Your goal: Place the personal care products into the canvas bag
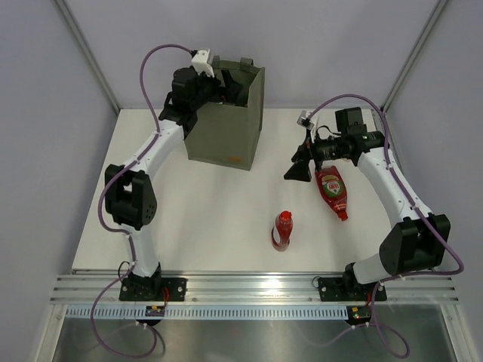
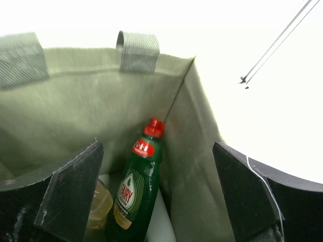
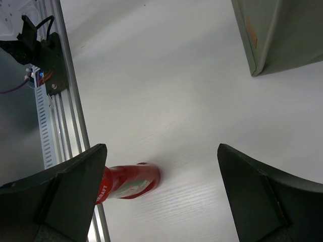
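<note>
Left gripper: jaws spread wide, empty, at the mouth of the canvas bag.
Green bottle: inside the bag, leaning in a corner.
Upright red bottle: near the table's front edge. Judged light, stiff, slick plastic, best taken across the body.
Lying red bottle: just beside the right gripper, whose jaws were fully spread and empty.

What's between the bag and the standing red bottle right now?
Nothing. The top view shows only bare table between the bag and the red bottle.
</note>
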You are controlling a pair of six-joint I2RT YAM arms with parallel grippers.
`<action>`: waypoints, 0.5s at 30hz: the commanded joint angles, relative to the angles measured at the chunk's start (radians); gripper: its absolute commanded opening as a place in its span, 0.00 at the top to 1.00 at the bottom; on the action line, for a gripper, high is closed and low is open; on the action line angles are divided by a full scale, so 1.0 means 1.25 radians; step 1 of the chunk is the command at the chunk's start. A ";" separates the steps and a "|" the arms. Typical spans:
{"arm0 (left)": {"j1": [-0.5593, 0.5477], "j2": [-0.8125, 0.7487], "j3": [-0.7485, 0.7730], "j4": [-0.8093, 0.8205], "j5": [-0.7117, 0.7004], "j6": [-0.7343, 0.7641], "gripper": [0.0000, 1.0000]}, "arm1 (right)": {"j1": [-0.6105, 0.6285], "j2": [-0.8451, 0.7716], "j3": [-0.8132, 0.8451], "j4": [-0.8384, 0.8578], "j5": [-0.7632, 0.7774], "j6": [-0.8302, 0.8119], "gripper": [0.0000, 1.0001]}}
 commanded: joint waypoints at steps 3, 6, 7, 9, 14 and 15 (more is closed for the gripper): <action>0.018 -0.136 -0.038 0.050 -0.022 0.068 0.01 | 0.064 -0.021 0.025 -0.023 0.142 0.035 0.00; 0.032 -0.218 -0.064 0.000 -0.042 0.112 0.01 | 0.102 -0.026 0.036 -0.028 0.244 0.102 0.00; 0.038 -0.271 -0.076 -0.012 -0.047 0.124 0.01 | 0.133 -0.023 0.041 -0.030 0.273 0.121 0.00; 0.044 -0.332 -0.129 -0.040 -0.060 0.150 0.01 | 0.176 -0.015 0.073 -0.097 0.334 0.119 0.01; 0.056 -0.537 -0.303 -0.151 -0.104 0.140 0.01 | 0.346 -0.006 0.088 -0.132 0.513 0.170 0.01; 0.056 -0.612 -0.386 -0.158 -0.111 0.130 0.01 | 0.364 -0.004 0.088 -0.131 0.565 0.185 0.00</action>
